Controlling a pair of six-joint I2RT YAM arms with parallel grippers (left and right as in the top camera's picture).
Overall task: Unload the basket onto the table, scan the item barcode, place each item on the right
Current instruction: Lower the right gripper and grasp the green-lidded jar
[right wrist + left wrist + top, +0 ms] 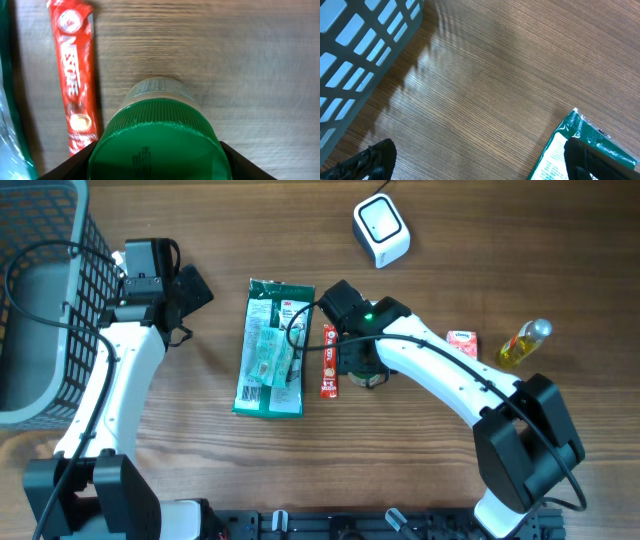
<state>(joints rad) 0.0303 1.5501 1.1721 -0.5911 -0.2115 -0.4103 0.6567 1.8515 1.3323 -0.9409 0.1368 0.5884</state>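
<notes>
Jaws of the right gripper [157, 162] are closed on a small jar with a round green plastic lid [157, 142]. In the right wrist view one dark finger [80, 160] presses against each side of the lid. The jar stands upright near the middle of the wooden counter [240, 60], and from overhead it is mostly hidden beneath the gripper. Just left of the jar lies a long red stick sachet with white lettering [72, 75], apart from the lid. Beyond the sachet, a flat green plastic packet with a pale printed label [270, 345] lies just beside it. The left gripper [480, 162] has its jaws spread wide and grips nothing. It hangs above bare wood between a grey plastic mesh basket [350, 60] and the packet, and in the left wrist view one of its fingertips overlaps the packet's corner. A white box-shaped scanner [381, 230] sits at the far side of the counter, well apart from the jar. To the right, a small pink carton [462, 343] and a yellow bottle with a clear cap [523, 345] lie near each other.
</notes>
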